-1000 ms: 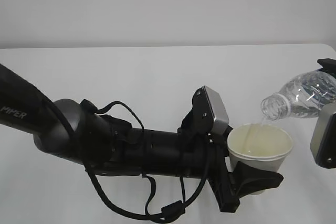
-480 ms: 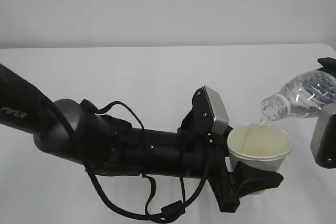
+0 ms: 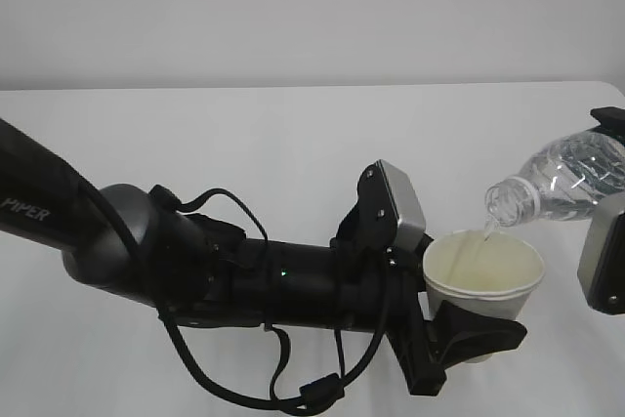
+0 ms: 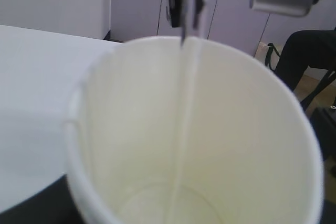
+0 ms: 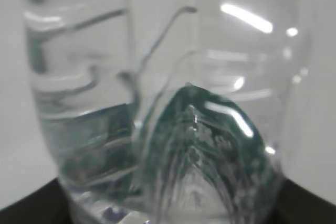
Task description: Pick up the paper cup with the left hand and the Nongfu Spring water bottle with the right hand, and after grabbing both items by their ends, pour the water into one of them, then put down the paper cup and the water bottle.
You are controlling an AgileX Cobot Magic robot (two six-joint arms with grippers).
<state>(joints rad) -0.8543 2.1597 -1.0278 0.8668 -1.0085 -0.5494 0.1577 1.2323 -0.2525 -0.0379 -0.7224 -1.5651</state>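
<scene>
Water [image 3: 481,238] streams from the tilted bottle [image 3: 562,181], at the cup's [image 3: 483,275] two o'clock; jaws pinching both; setting-down remains.

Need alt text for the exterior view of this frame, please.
The right hand tips the Nongfu Spring water bottle, pouring a thin stream of water into the paper cup held by the left hand above a white table.

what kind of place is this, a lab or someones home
Probably a lab or office test room, not a home: a bare white table against a plain pale wall, and in the left wrist view, panelled walls and a dark chair behind the paper cup.
</scene>
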